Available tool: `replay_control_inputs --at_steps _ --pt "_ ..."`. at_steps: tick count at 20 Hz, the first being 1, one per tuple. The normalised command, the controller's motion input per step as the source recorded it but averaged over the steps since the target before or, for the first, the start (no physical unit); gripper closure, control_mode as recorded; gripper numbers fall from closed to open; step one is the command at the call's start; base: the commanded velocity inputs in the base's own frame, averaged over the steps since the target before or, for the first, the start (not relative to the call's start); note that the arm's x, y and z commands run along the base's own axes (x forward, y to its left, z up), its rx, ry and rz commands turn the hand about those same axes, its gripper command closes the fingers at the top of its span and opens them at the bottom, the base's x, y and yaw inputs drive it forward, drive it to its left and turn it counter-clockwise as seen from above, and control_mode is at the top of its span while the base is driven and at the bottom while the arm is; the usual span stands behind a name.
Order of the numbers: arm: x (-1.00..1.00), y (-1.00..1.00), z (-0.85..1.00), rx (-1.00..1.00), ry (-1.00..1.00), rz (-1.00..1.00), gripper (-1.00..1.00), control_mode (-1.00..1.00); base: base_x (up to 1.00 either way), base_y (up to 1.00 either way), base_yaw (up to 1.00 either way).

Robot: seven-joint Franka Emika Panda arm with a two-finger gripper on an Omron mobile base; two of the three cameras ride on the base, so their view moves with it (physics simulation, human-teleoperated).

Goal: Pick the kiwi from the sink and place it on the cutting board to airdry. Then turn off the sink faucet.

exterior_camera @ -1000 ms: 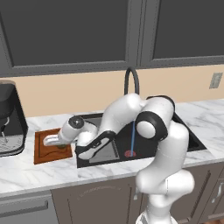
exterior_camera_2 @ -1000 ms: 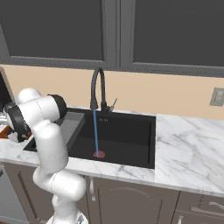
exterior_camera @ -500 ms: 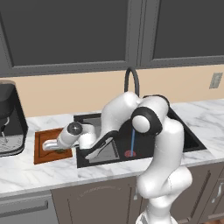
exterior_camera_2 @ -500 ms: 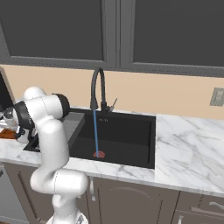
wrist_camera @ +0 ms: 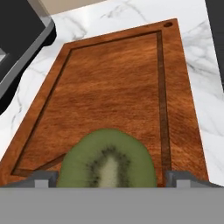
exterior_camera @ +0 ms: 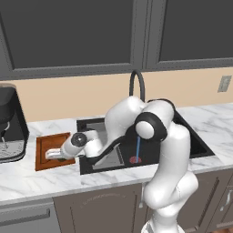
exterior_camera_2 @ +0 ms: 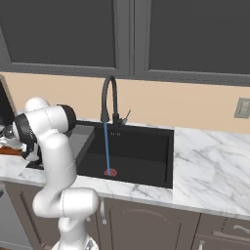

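So the kiwi (wrist_camera: 107, 159) sits on the near end of the cutting board (wrist_camera: 109, 83), cut face showing. The hand (wrist_camera: 109, 180) is spread wide around it, fingertips (wrist_camera: 43, 179) clear of the fruit. The sink faucet (exterior_camera_2: 109, 100) is running into the sink (exterior_camera_2: 146, 156).
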Motion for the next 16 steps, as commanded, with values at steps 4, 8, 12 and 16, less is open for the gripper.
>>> replay_control_inputs --at_steps 4,8,12,16 --pt "0.01 0.0 0.04 0.0 0.0 -0.04 -1.0 -1.0 0.0 0.0 0.0" --pt "0.0 0.0 0.5 0.0 0.0 -0.04 -1.0 -1.0 0.0 0.0 0.0" --pt "0.0 0.0 0.83 0.0 -0.01 -0.03 -1.0 -1.0 0.0 0.0 0.0" --pt "0.0 0.0 0.88 0.0 -0.01 -0.01 -1.0 -1.0 0.0 0.0 0.0"
